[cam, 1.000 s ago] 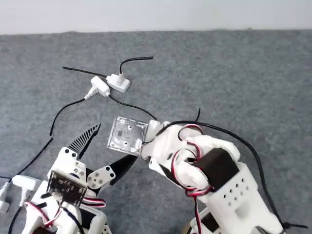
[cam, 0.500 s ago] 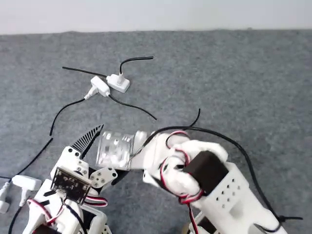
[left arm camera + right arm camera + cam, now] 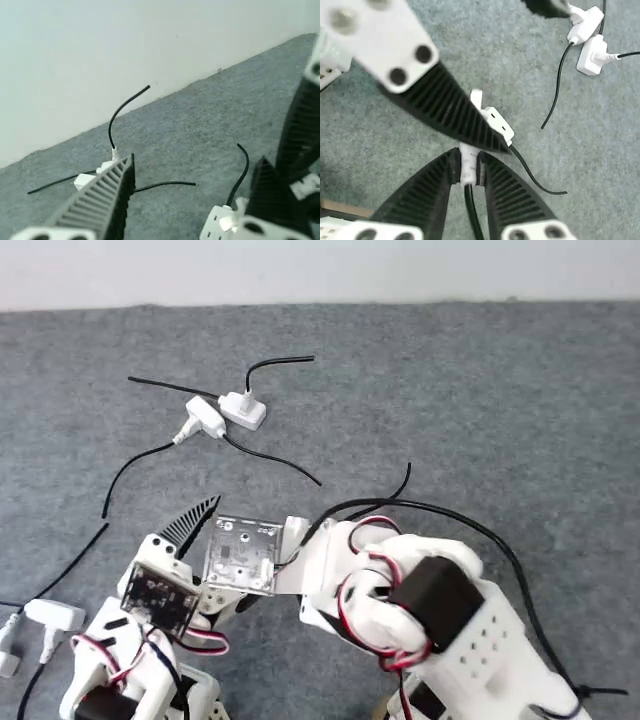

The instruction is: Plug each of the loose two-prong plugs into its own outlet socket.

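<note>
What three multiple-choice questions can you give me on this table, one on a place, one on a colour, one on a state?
1. The two side-by-side plugs lie: A) on the table's far half B) at its near edge C) under an arm.
2. Their cords are: A) red B) black C) white.
3. The left gripper is: A) shut on a plug B) shut on nothing C) open.
A: most of the table lies on their near side. B: thin black lines leave them. C: its fingers stand wide apart.
</note>
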You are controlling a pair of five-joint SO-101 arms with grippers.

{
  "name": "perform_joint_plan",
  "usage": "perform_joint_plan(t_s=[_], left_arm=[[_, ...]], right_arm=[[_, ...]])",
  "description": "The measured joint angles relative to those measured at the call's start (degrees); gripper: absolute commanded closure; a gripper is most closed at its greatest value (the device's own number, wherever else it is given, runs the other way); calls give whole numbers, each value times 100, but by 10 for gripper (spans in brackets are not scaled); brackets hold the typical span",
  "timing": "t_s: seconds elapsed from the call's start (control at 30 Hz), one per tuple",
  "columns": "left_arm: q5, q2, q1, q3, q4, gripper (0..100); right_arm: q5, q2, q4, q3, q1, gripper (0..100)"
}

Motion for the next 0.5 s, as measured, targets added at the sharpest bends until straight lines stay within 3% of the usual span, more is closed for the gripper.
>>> perform_joint_plan(t_s=[0.5], left_arm=[[9,0,9,343,-62,643]], right_arm=[[-176,-35,62,-26,0,990]])
